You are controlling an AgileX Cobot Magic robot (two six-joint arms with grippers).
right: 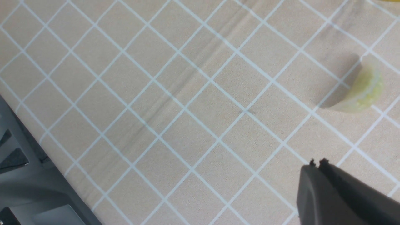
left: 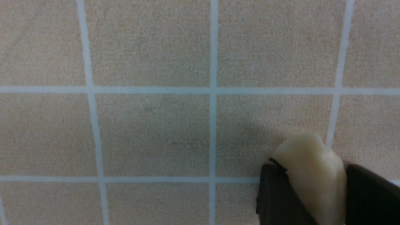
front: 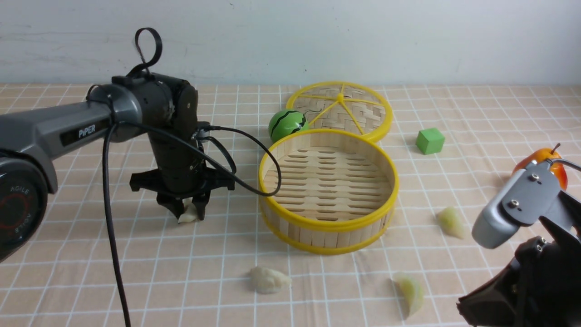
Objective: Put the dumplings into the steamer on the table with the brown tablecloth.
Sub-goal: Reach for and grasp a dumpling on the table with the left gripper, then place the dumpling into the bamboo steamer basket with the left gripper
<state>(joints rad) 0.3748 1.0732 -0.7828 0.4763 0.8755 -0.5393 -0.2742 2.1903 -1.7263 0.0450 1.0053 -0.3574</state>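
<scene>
Fingers (left: 275, 200) of the left gripper (front: 188, 212) pressed both sides of a white dumpling (front: 187, 215) resting on the brown tablecloth (front: 181, 281), left of the steamer (front: 327, 238). "PiPER" marked that arm. Right gripper (right: 317, 164) showed jaws together, empty, near a green dumpling (right: 362, 90); only the front view showed the whole steamer

Open tan checked tablecloth (front: 227, 245) stretches left of the round yellow-rimmed bamboo steamer (front: 317, 236); its raised wall (with a black cable (front: 278, 172) looping against the rim) bars a low sideways path.
</scene>
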